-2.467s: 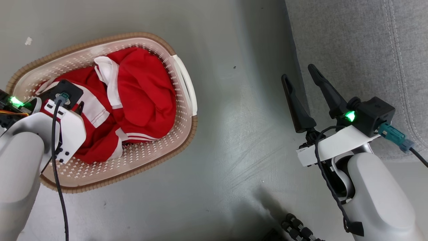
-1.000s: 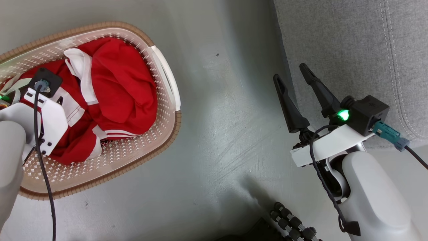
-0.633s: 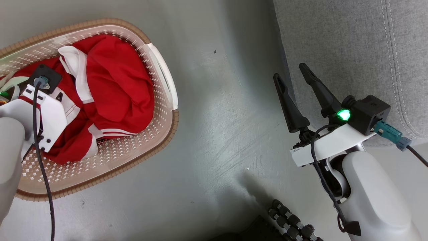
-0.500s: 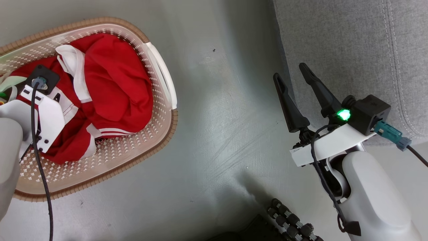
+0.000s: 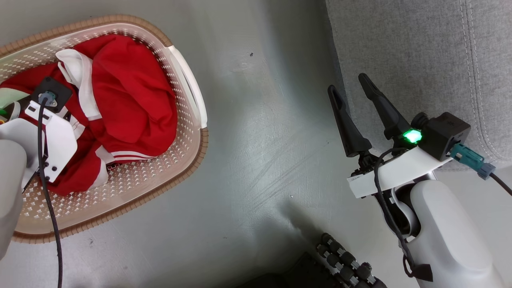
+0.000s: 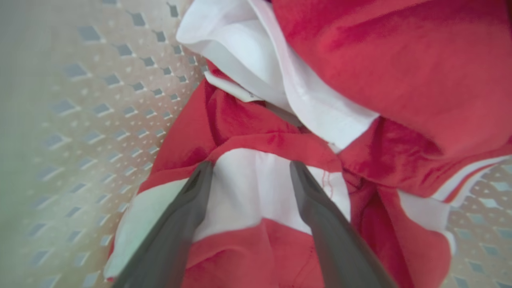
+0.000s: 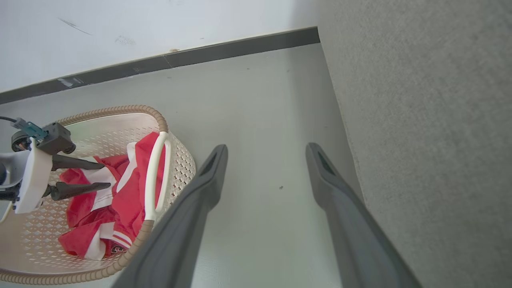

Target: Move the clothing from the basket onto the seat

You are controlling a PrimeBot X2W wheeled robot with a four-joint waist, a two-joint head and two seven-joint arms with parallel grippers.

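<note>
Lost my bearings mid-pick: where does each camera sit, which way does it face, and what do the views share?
Head view: on the head, facing down at the floor; basket left, seat right; left forearm and open right gripper show.
Left wrist view: over the basket, facing the red garment past the open left gripper.
Right wrist view: beside the seat, facing the wall across the floor, past its own fingers.
Shared: head and right wrist views both show basket, garment and seat.
</note>
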